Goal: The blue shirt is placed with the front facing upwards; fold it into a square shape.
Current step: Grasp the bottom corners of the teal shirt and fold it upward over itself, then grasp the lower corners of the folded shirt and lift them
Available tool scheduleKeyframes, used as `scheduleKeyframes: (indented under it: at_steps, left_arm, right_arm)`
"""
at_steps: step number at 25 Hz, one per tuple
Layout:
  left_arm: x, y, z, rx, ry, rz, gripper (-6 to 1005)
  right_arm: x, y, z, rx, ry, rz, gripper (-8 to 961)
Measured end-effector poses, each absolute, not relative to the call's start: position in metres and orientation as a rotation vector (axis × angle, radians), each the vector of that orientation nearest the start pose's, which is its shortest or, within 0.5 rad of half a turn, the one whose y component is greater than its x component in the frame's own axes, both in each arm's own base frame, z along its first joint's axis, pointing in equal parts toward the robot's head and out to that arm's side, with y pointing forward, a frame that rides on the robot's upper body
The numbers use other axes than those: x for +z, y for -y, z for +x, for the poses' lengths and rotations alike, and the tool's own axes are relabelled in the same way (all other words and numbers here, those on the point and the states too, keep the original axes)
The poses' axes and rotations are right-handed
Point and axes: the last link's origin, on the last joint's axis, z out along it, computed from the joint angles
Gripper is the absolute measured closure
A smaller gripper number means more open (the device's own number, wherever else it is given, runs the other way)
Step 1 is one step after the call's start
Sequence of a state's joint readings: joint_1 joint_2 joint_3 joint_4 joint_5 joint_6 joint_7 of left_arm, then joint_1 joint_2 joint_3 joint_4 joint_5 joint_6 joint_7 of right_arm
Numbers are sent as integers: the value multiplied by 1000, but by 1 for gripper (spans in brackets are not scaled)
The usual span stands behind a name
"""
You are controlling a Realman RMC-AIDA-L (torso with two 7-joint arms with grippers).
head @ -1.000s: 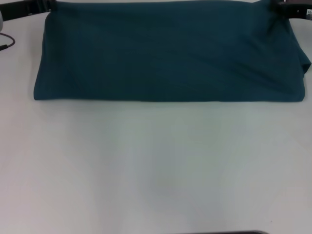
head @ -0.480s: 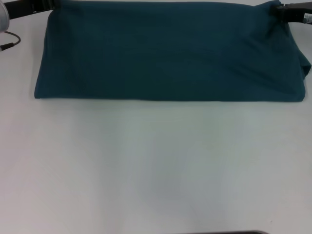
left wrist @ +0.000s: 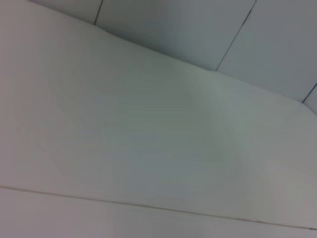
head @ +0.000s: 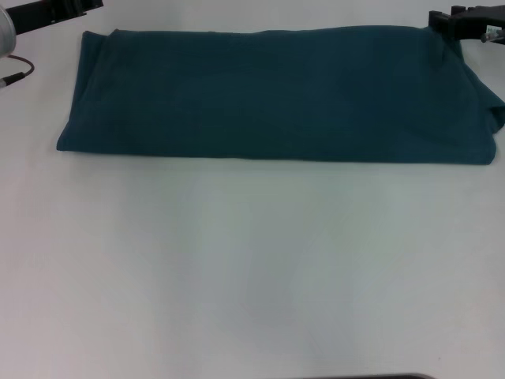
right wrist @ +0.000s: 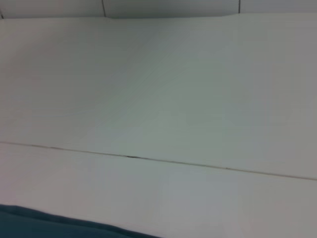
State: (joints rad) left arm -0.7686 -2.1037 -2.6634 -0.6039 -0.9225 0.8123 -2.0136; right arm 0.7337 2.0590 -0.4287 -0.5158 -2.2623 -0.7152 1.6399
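Likely a lab or test room; bare white table [head: 252, 276], pale panelled wall [left wrist: 198, 29].

Even, diffuse overhead light is washing the pale white surface [head: 252, 268] in the head view, leaving it bright and nearly featureless, with a faint cool tint. The folded dark teal-blue cotton shirt [head: 276, 95] is reading flat and low in contrast, its creases barely showing, and is casting only a thin soft shadow along its near edge. Focus is looking slightly soft throughout. Both wrist views are showing smooth, dim grey-white panels crossed by thin dark seams, hazy, without glare or hard shadows.
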Motion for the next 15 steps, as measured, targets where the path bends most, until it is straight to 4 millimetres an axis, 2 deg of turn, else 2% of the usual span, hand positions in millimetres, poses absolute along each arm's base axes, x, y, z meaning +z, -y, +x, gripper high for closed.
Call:
scheduleKeyframes:
  at_steps: [5, 8, 14, 15]
  left_arm:
    - [27, -443, -278, -573, 1293, -1892, 577]
    - [29, -436, -283, -580, 1306, -1907, 434]
    - [39, -419, -280, -657, 1303, -1985, 209]
    - [40, -415, -279, -673, 1300, -2001, 204]
  right_arm:
    - [38, -435, 316, 298, -990, -1959, 616]
    - [43, -430, 316, 334, -990, -1960, 359]
    - [54, -412, 318, 460, -1012, -1994, 199]
    - [55, -409, 318, 476, -1014, -2001, 200]
